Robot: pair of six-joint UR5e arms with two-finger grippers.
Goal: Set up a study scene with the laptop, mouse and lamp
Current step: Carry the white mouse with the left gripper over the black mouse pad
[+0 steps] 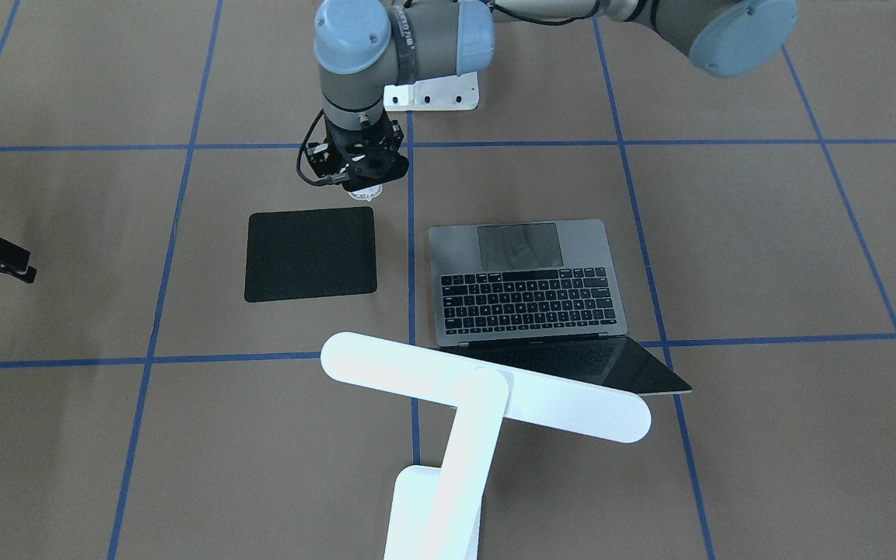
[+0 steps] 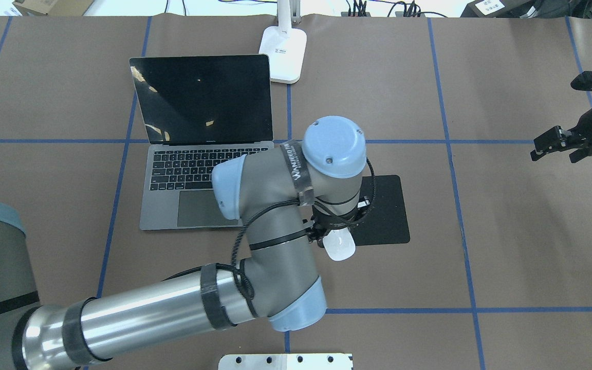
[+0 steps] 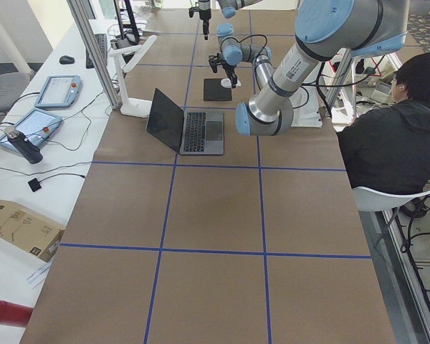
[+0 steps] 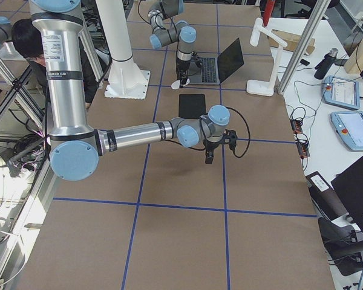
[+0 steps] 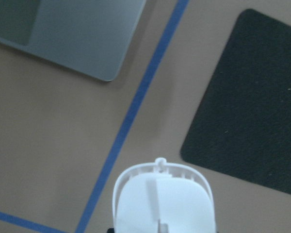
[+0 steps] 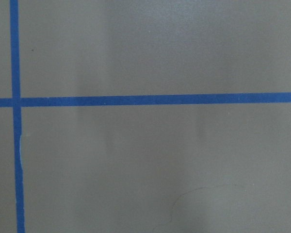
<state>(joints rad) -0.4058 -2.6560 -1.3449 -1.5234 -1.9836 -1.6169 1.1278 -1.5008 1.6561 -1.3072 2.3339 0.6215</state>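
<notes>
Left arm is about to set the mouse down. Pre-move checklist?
1. Grip: left tool shut on the mouse. Ok.
2. Mouse over the black pad: not ok, it sits just short of the pad's robot-side edge.
3. Pad surface: nothing lying on it. Ok.
4. Laptop: open, beside the pad and not touching it. Ok.
5. Right tool: open, well off to the side of the pad. Ok.
6. Mouse height above the table: cannot tell.
</notes>
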